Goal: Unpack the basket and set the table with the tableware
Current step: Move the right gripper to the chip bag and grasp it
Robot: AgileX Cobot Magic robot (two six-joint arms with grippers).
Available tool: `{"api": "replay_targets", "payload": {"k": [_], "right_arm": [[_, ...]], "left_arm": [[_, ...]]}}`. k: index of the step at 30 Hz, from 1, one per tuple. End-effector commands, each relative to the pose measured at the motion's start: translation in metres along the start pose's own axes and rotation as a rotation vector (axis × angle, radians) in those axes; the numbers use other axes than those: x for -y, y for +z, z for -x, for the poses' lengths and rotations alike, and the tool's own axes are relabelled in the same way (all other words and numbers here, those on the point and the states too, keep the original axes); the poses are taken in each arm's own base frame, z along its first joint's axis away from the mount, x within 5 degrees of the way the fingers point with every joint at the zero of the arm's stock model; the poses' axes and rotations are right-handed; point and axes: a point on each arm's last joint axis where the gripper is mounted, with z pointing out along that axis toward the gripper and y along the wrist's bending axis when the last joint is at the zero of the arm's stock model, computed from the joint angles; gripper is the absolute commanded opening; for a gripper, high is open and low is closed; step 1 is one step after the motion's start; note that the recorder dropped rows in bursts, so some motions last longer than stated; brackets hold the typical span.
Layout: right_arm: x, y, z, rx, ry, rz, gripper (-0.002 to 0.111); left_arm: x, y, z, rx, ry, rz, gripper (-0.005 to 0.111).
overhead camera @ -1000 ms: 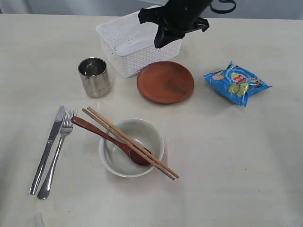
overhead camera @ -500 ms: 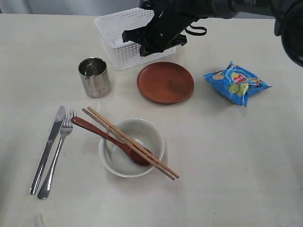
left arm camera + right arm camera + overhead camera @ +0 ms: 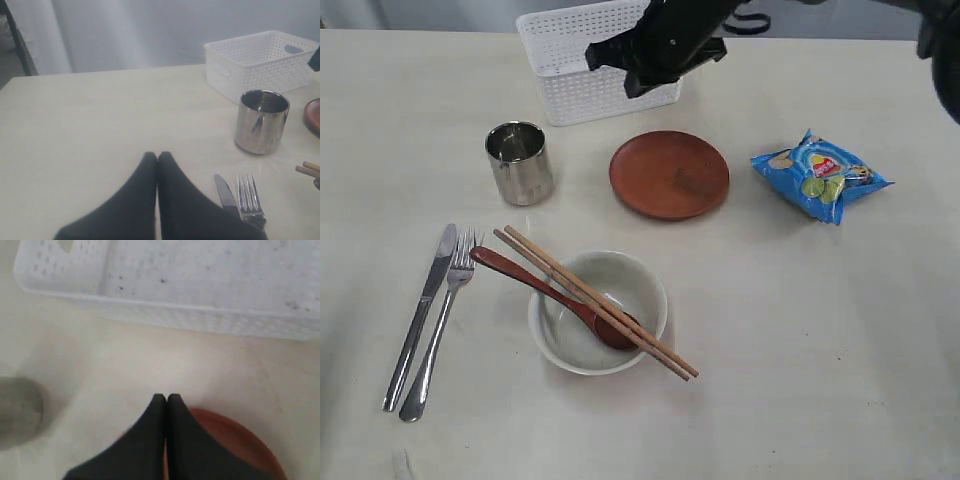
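White lattice plastic is filling the far part of our right wrist view. The basket [image 3: 575,95] is sitting upright on the desk [image 3: 820,350], and what we are seeing of its inside is looking bare. Our right gripper [image 3: 166,399] is hovering just beside the basket's long front wall, jaws pressed together on nothing. Its tips are pointing down at the strip of desk between that wall and the plate [image 3: 669,173]. The basket's long axis is running across the tips, from the cup [image 3: 520,160] end to the plate end. We are judging this arm much the nearer one for anything involving the basket. Our left gripper [image 3: 157,156], likewise closed and empty, is hanging well apart from the basket, out past the cup.

Everything else is lying out from that front wall. Cup and plate are sitting near it, one toward each end. The bowl [image 3: 620,272] is sitting farther out, with the spoon [image 3: 535,280] and chopsticks [image 3: 535,253] lying across it. Knife [image 3: 420,315] and fork [image 3: 440,330] are lying side by side, farthest out on the cup's side, and the chip bag [image 3: 820,175] is lying well off beyond the plate end. We are judging the unpacking done and only arranging left. Nothing is standing between the right gripper and the basket. The plate's rim, just under the tips, is what we are risking bumping.
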Motion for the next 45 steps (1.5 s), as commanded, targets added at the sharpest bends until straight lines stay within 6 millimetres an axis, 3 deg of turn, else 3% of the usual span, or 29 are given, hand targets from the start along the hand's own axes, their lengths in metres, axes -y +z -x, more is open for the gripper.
{"api": "replay_targets", "payload": {"k": [1, 5, 8, 10, 11, 25, 31, 39, 42, 45], "right_arm": [[0.036, -0.047, -0.021, -0.038, 0.053, -0.103, 0.000], [0.083, -0.086, -0.074, -0.039, 0.211, -0.135, 0.003], [0.103, -0.104, -0.103, -0.097, 0.238, -0.152, 0.042], [0.108, -0.104, -0.106, -0.096, 0.260, -0.159, 0.072], [0.109, -0.103, -0.106, -0.097, 0.261, -0.159, 0.074], [0.123, -0.061, -0.119, -0.186, 0.264, -0.173, 0.068], [0.134, -0.059, -0.123, -0.215, 0.230, -0.275, 0.068], [0.133, -0.043, -0.130, -0.269, 0.212, -0.264, 0.067], [0.130, -0.041, -0.129, -0.267, 0.196, -0.261, 0.053], [0.125, -0.039, -0.128, -0.270, 0.176, -0.255, 0.031]], "left_arm": [[0.000, 0.000, -0.001, 0.003, -0.007, 0.000, 0.000], [0.000, 0.000, -0.001, 0.003, -0.007, 0.000, 0.000], [0.000, 0.000, -0.001, 0.003, -0.007, 0.000, 0.000], [0.000, 0.000, -0.001, 0.003, -0.007, 0.000, 0.000], [0.000, 0.000, -0.001, 0.003, -0.007, 0.000, 0.000], [0.000, 0.000, -0.001, 0.003, -0.007, 0.000, 0.000], [0.000, 0.000, -0.001, 0.003, -0.007, 0.000, 0.000], [0.000, 0.000, -0.001, 0.003, -0.007, 0.000, 0.000], [0.000, 0.000, -0.001, 0.003, -0.007, 0.000, 0.000], [0.000, 0.000, -0.001, 0.003, -0.007, 0.000, 0.000]]}}
